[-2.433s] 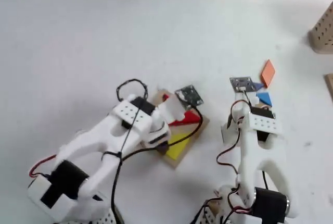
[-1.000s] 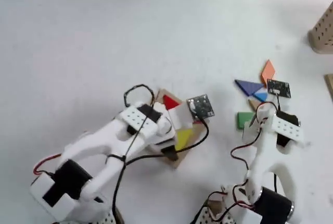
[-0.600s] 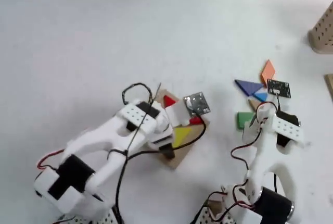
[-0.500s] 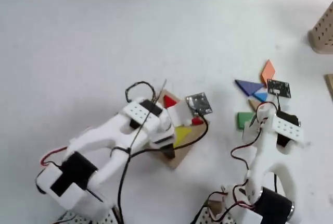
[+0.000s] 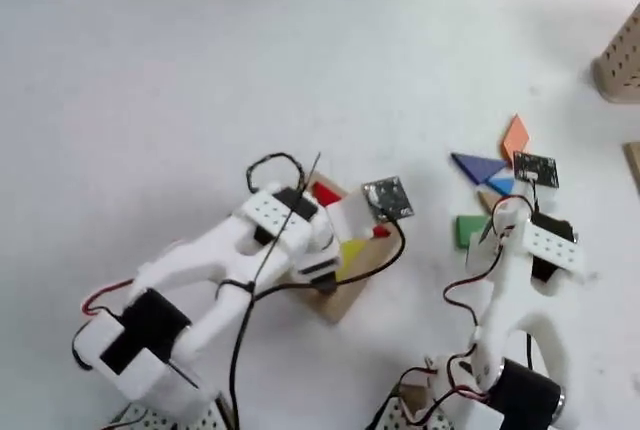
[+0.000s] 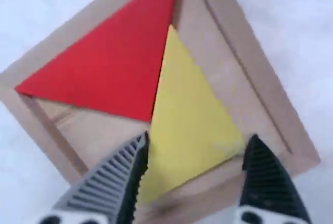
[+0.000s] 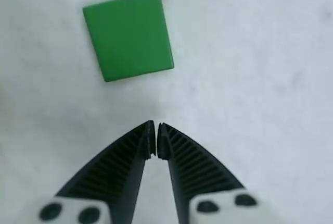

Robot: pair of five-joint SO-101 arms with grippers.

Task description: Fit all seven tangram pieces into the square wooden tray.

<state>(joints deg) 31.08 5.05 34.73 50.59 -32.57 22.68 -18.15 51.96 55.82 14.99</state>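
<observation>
The square wooden tray (image 6: pixel 47 125) holds a red triangle (image 6: pixel 104 73) and a yellow triangle (image 6: pixel 190 125) edge to edge. My left gripper (image 6: pixel 196 148) hangs open just above the yellow triangle, one finger on either side of its corner. In the high view the left arm (image 5: pixel 285 230) covers most of the tray (image 5: pixel 345 300). My right gripper (image 7: pixel 156 139) is shut and empty, just short of the green square (image 7: pixel 129 35). The green square (image 5: pixel 468 230), a dark blue triangle (image 5: pixel 478 167), an orange parallelogram (image 5: pixel 515 137) and a light blue piece (image 5: pixel 502 186) lie loose by the right arm (image 5: pixel 525 245).
A tan piece (image 5: pixel 488 198) lies between the green square and the light blue piece. A pale perforated block (image 5: pixel 622 65) stands at the table's right edge. Bare white table stretches across the back and left.
The right arm drew back to the right early on, uncovering the loose pieces, then held still. The left arm has shifted slightly over the tray.
</observation>
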